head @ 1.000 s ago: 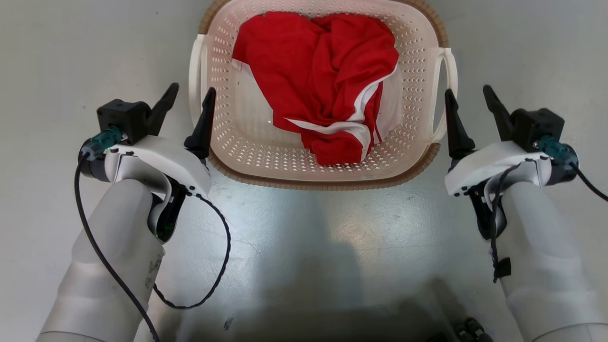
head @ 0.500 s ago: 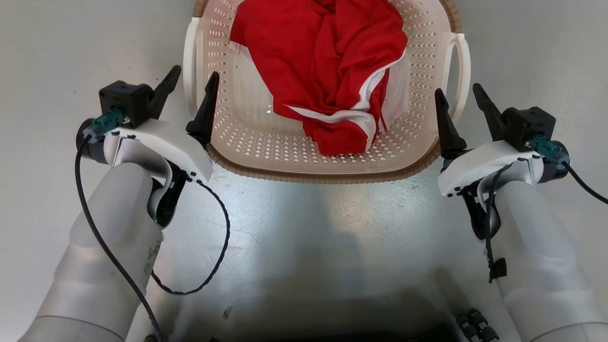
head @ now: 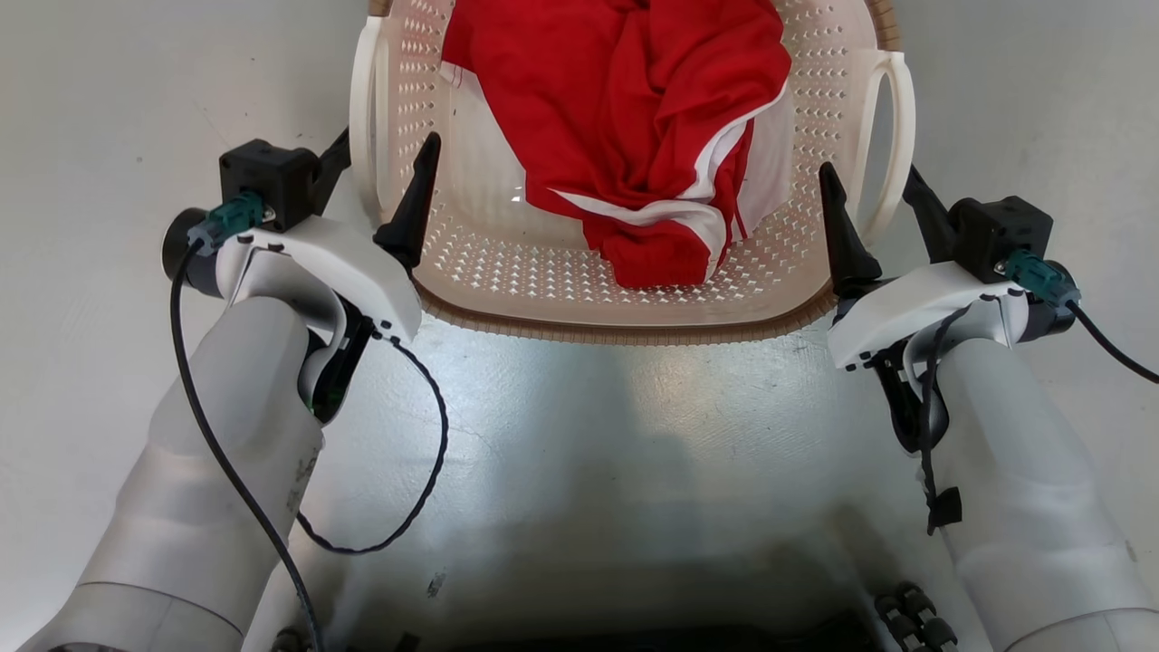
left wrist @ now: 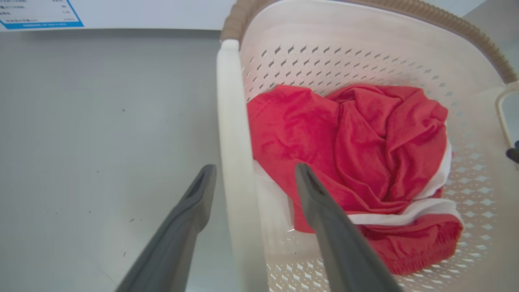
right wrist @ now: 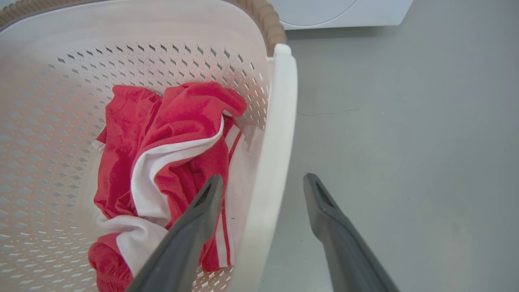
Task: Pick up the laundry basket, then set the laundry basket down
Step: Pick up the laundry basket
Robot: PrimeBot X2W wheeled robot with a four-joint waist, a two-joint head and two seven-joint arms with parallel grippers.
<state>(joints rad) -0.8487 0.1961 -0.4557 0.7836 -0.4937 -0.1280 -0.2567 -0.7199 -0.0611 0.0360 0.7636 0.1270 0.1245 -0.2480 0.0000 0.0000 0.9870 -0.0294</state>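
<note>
The laundry basket (head: pixel 634 326) stands on the grey floor, cream and perforated with a brown woven rim, and holds a red and white garment (head: pixel 625 109). My left gripper (head: pixel 385 167) is open and straddles the left loop handle (head: pixel 365 118), one finger inside the basket and one outside. In the left wrist view the handle (left wrist: pixel 233 142) runs between the fingers of the left gripper (left wrist: pixel 254 170). My right gripper (head: pixel 867 190) is open astride the right handle (head: pixel 892 118). The right wrist view shows that handle (right wrist: pixel 279 121) inside the right gripper (right wrist: pixel 262 179). Neither gripper has closed on its handle.
A white appliance (right wrist: pixel 324 12) stands on the floor beyond the basket. A white panel with a blue-edged label (left wrist: pixel 36 14) sits at the far left. My dark base (head: pixel 634 634) lies at the head view's bottom edge. Black cables hang off both wrists.
Both grippers have moved down, so each handle now sits deeper between its fingers. The basket has slid up the head view as the camera shifted.
</note>
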